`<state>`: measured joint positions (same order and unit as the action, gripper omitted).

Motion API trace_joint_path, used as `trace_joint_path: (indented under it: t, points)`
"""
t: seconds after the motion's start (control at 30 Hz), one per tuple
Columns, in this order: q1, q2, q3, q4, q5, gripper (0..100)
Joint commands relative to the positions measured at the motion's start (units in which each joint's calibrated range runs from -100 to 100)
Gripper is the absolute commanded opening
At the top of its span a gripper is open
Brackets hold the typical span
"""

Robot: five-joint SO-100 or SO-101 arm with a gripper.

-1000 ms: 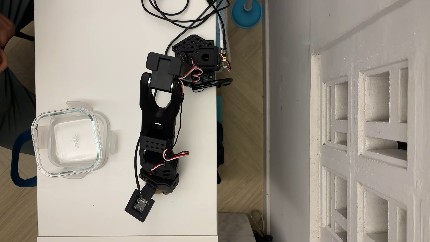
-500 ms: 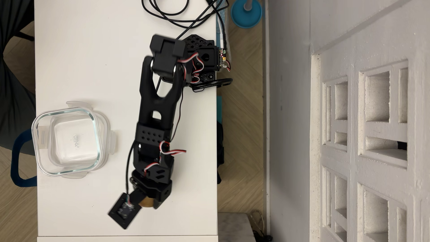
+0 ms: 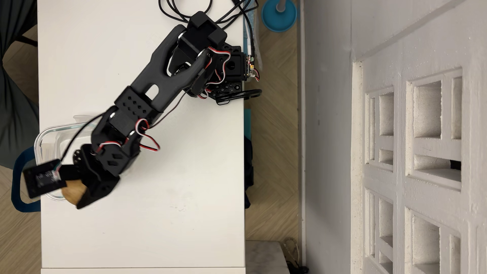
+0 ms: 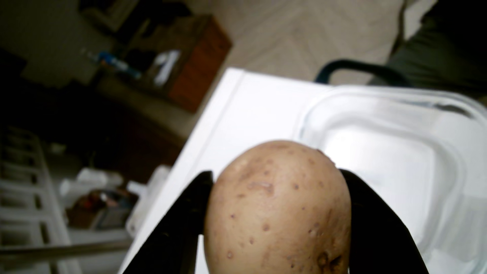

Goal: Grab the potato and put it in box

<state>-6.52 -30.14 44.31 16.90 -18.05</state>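
The box [image 4: 434,110] holds nothing, while the hand [image 4: 276,179], clamped on the potato [image 4: 279,210], has swung from the bare tabletop [image 3: 158,210] to the box's near corner.

From my seat the potato [image 4: 278,210] shows a matt, tan skin, a little rough with small brown pits, and the gripper [image 4: 276,174] fingers against it look like matt black plastic. I read the box [image 4: 395,147] as clear, glossy glass with a smooth rim. The table [image 3: 158,197] under it is smooth white with a dull sheen.
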Motion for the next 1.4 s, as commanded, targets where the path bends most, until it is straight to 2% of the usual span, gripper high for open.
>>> trace_joint_path:
  t: [0.0, 0.1, 0.23, 0.4, 0.57, 0.83, 1.03, 1.1, 1.2, 1.37]
  points:
    - [12.47, -2.88, -0.66, -1.03, 0.32, 3]
    - [18.41, -1.94, 0.03, -1.81, 1.69, 3]
    - [20.09, 1.55, 0.46, -2.6, 4.93, 3]
    - [18.26, 6.58, -0.14, -2.86, 7.48, 3]
    - [12.16, 10.5, -0.32, -3.56, 8.98, 4]
    - [3.17, 21.15, -0.4, -11.84, 10.41, 4]
    - [1.49, 26.35, -1.79, -13.76, 10.54, 4]
    - [1.95, 27.2, -2.48, -13.32, 10.54, 7]
    - [2.56, 28.05, -2.66, -12.71, 10.66, 24]
    - [2.71, 28.05, -2.14, -12.71, 10.91, 28]
